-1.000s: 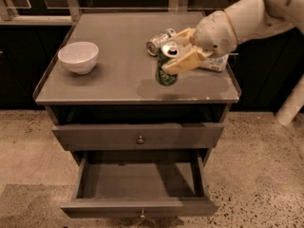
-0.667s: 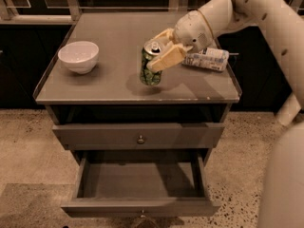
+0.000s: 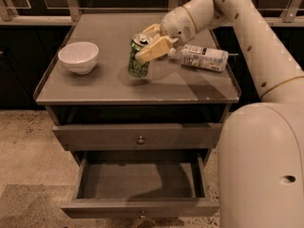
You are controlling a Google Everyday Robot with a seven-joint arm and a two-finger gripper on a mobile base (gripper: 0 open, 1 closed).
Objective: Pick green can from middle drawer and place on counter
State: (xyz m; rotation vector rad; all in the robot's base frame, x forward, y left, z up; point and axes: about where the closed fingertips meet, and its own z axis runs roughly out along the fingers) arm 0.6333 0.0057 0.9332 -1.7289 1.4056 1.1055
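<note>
While your gripper (image 3: pixel 143 45) hangs over the middle of the counter (image 3: pixel 107 87), its pale fingers (image 3: pixel 153 49) are opening around the upper part of the green can (image 3: pixel 138 66). The can leans slightly, and you cannot tell whether its base touches the top. Beside it a plastic bottle (image 3: pixel 203 57) lies on its side. A white bowl (image 3: pixel 78 56) sits well apart on the other side. Below, the middle drawer (image 3: pixel 137 180) stands pulled open under a closed drawer front (image 3: pixel 104 137).
</note>
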